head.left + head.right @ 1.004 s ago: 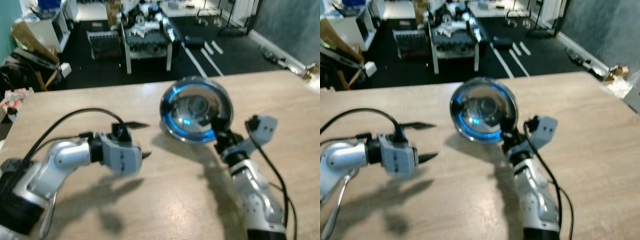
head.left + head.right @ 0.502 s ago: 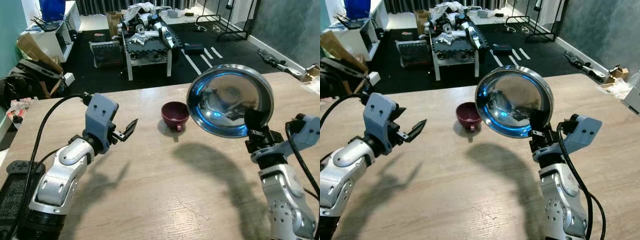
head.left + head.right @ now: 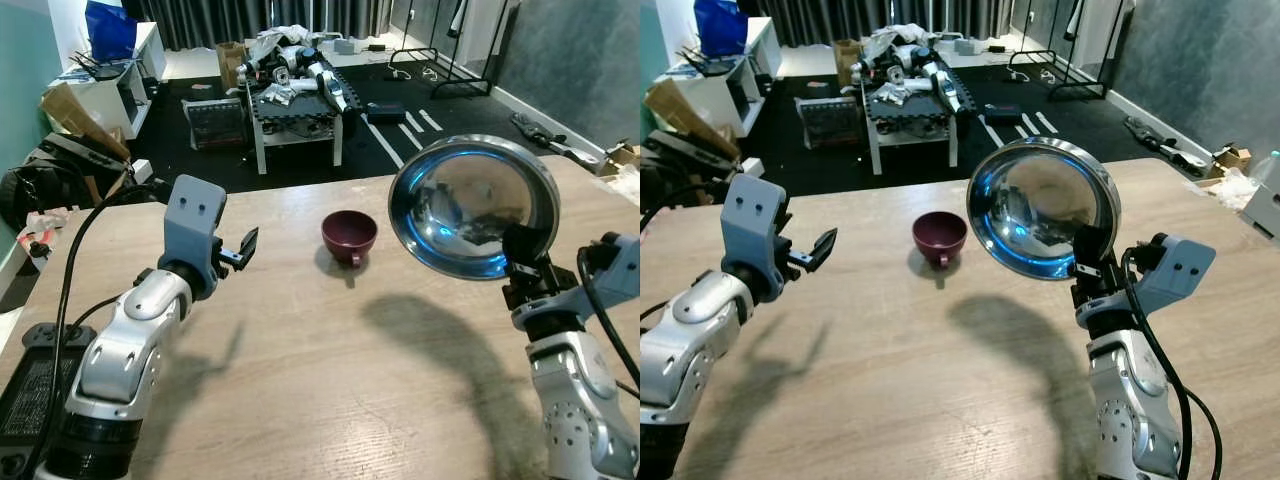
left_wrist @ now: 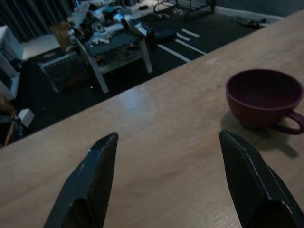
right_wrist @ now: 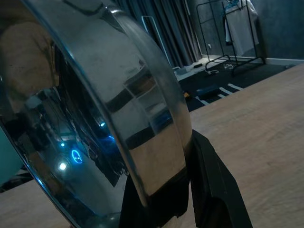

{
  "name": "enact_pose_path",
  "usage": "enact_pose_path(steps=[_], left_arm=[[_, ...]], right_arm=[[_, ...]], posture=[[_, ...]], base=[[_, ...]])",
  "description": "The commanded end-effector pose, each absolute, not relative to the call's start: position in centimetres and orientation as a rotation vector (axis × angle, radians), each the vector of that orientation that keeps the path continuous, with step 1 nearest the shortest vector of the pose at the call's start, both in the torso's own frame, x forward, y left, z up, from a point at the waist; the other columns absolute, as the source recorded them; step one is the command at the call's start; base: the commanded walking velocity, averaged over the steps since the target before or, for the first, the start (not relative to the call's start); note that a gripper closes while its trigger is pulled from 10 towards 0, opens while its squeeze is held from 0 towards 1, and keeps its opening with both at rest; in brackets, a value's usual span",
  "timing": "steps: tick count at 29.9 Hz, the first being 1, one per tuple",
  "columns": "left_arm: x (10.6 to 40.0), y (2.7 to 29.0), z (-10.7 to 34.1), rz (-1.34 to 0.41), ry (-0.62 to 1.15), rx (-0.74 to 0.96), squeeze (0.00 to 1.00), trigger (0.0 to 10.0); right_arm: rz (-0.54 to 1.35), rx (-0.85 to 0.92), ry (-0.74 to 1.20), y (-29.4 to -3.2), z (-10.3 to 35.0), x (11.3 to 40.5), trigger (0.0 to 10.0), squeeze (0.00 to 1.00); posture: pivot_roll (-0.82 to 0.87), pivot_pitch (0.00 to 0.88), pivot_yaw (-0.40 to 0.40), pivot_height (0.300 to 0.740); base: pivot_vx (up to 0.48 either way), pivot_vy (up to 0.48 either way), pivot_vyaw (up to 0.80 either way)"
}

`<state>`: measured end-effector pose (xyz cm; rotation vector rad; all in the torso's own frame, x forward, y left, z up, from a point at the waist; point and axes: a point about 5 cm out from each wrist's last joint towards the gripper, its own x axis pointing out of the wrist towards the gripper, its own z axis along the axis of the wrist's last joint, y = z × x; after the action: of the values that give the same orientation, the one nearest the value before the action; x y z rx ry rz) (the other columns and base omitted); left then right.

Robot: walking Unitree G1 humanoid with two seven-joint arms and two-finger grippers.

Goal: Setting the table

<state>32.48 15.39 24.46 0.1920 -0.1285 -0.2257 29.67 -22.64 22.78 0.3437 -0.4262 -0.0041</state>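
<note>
Steel bowl (image 3: 473, 205), pinched at its rim by right gripper (image 3: 524, 262), now raised higher above wooden table (image 3: 330, 370), beside maroon cup (image 3: 348, 236); not yet placed. Left gripper (image 3: 238, 251) swung up, spread wide, empty.

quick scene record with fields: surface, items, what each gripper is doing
surface: wooden table
items: maroon cup upright on the table; steel bowl held in the air, tilted on edge
left gripper: open, raised over the table, pointing toward the cup, apart from it
right gripper: shut on the bowl's rim
</note>
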Motion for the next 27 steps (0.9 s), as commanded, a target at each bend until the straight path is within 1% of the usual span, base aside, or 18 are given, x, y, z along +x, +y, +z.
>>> enact_pose_path(steps=[1,7,10,27], left_arm=[[32.2,15.0,23.9,-0.217,-0.106,0.183,0.0,10.0],[32.2,14.5,24.0,-0.208,-0.108,0.142,0.0,10.0],[32.0,14.0,24.2,-0.223,-0.113,0.114,0.0,10.0],[31.8,14.0,24.5,-0.217,-0.12,0.095,0.0,10.0]], right_arm=[[-0.014,0.333,-0.428,-22.7,22.6,29.5,10.0,0.0],[-0.003,0.34,-0.417,-22.3,22.3,29.7,10.0,0.0],[0.003,0.346,-0.41,-22.1,22.2,29.7,10.0,0.0],[0.007,0.342,-0.399,-22.1,22.0,29.8,10.0,0.0]], posture=[[0.06,0.062,0.089,0.74],[0.07,0.068,0.089,0.74],[0.07,0.073,0.086,0.74],[0.07,0.08,0.084,0.74]], base=[[0.0,0.0,0.0],[0.0,0.0,0.0],[-0.358,0.0,0.0],[-0.372,0.0,0.0]])
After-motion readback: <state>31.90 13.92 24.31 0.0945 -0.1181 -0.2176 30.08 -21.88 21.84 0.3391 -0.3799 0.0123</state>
